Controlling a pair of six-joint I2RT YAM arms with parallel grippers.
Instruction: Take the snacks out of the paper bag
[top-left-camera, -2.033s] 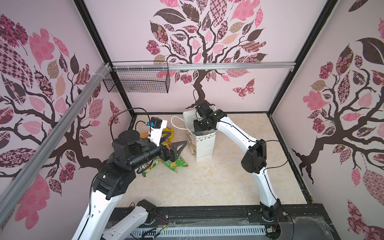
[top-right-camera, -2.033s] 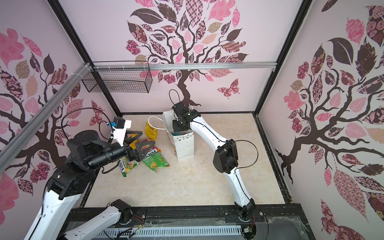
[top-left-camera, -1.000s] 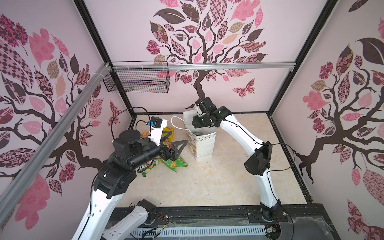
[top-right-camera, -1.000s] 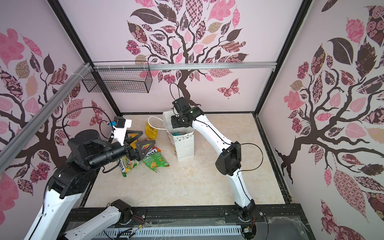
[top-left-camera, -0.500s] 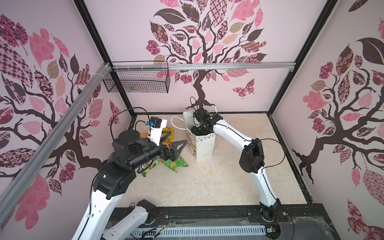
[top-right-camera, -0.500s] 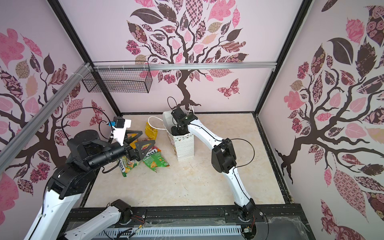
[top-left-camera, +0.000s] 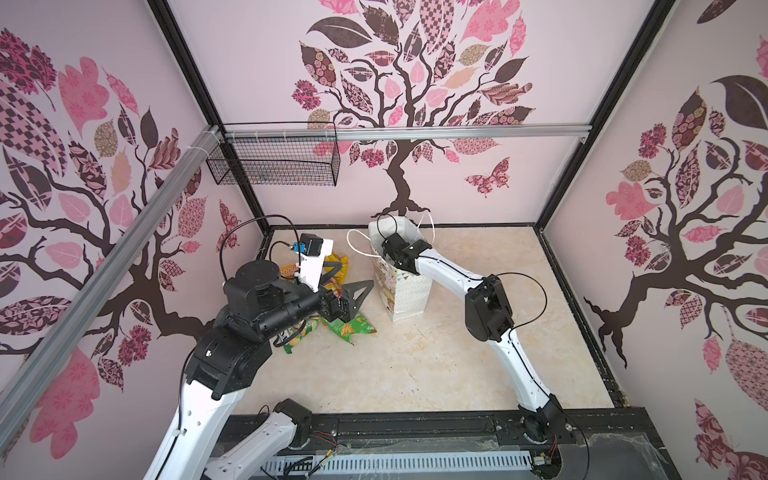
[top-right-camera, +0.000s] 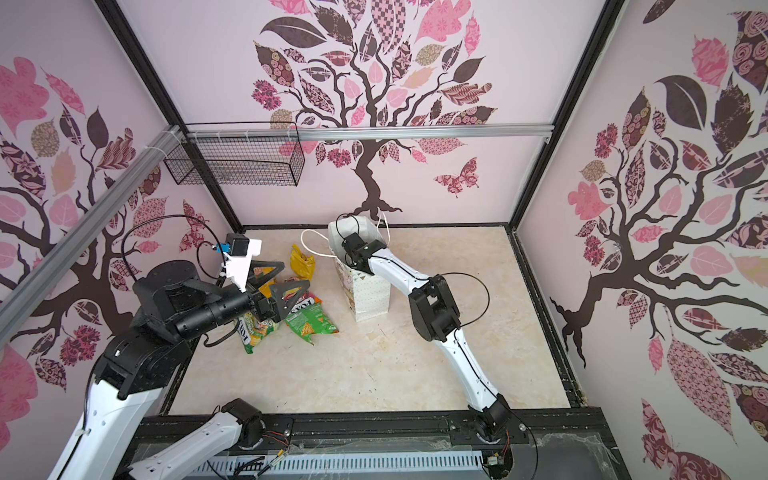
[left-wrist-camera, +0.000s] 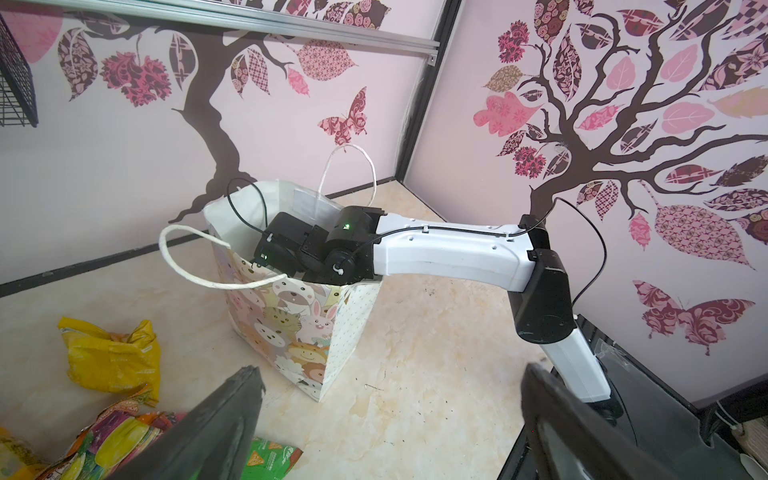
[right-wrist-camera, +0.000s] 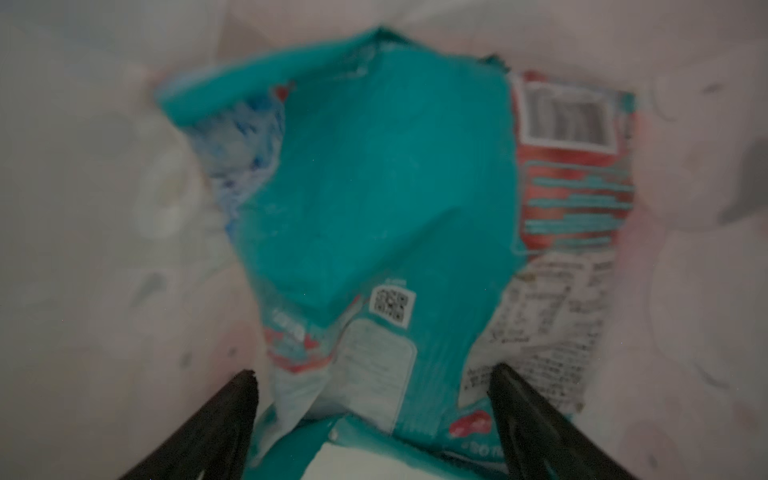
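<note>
Teal snack packet (right-wrist-camera: 374, 187) inside the paper bag (left-wrist-camera: 291, 316), in front of the wide-spread, empty right jaws.

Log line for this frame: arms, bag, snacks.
left gripper: open, beside snacks outside bag | right gripper: open, inside bag, over teal packet | bag: upright

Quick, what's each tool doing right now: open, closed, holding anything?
Left tool: open, holding nothing.
Right tool: open inside the paper bag, jaws either side of a teal packet, not closed on it.
</note>
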